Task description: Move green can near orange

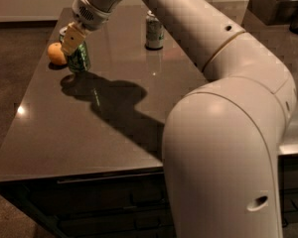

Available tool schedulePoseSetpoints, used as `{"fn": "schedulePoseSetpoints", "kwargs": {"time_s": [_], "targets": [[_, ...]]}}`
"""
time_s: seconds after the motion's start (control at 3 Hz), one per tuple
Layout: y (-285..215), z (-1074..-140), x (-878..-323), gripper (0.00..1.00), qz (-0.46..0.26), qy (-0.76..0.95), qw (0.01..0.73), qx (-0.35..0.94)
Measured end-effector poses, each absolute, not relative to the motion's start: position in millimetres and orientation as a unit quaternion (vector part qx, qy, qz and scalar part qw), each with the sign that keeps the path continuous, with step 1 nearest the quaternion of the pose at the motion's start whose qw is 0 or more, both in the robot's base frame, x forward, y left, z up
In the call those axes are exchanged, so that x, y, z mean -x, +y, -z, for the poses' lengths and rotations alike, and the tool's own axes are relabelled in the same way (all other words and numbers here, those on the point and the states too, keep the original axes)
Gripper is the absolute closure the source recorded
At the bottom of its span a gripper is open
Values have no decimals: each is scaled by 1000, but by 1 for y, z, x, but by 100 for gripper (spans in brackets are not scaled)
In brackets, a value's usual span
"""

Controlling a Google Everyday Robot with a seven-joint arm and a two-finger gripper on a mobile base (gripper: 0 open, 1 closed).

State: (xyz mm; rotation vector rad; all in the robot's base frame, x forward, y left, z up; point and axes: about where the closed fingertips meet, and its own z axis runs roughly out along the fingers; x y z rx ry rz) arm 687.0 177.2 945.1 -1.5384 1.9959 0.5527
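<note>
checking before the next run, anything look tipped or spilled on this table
Nothing spilled or damaged. The green can seems to lean slightly in the gripper, right beside the orange; the silver can stands upright farther back.

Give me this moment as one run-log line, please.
end effector: opening at green can | green can: next to orange, far-left of tabletop | silver can: apart, farther right

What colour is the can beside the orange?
The green can is dark green with light lettering, in the camera view; the gripper is opening at its top.
</note>
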Motion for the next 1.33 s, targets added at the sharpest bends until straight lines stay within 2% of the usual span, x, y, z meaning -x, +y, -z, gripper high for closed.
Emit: {"fn": "schedulePoseSetpoints", "kwargs": {"time_s": [0.33, 0.67, 1.0, 1.33], "targets": [[182, -932, -695, 58, -203, 743, 272, 577], [186, -920, -700, 27, -205, 743, 263, 581], [188, -918, -700, 5, -206, 742, 261, 582], [189, -916, -699, 0, -207, 742, 260, 582]]}}
